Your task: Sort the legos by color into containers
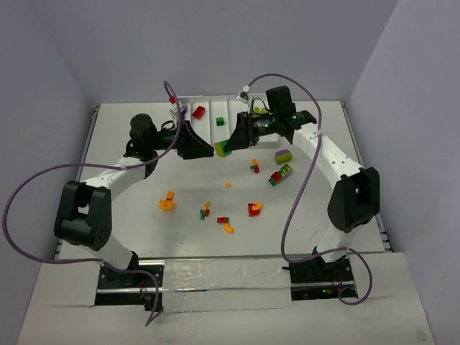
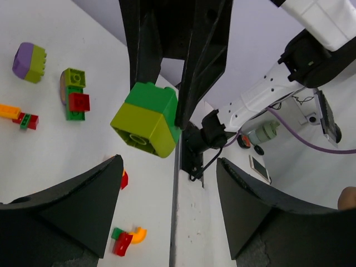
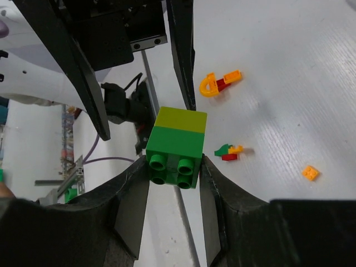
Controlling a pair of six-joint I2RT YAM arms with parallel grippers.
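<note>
Legos [image 1: 254, 209] mostly lie unsorted: about a dozen small glossy plastic pieces, boxy or arched, dot the matte white table [image 1: 144, 223] from 8 o'clock through 6 to 3 o'clock. At 12 o'clock, the white divided tray [image 1: 215, 106] shows a red brick [image 1: 198, 111] and a green brick [image 1: 221, 121]. Right arm's jaws pinch a studded dark-green-and-lime stack [image 3: 177, 146] aloft just before the tray. Left arm's jaws gape wide, empty, facing it.
</note>
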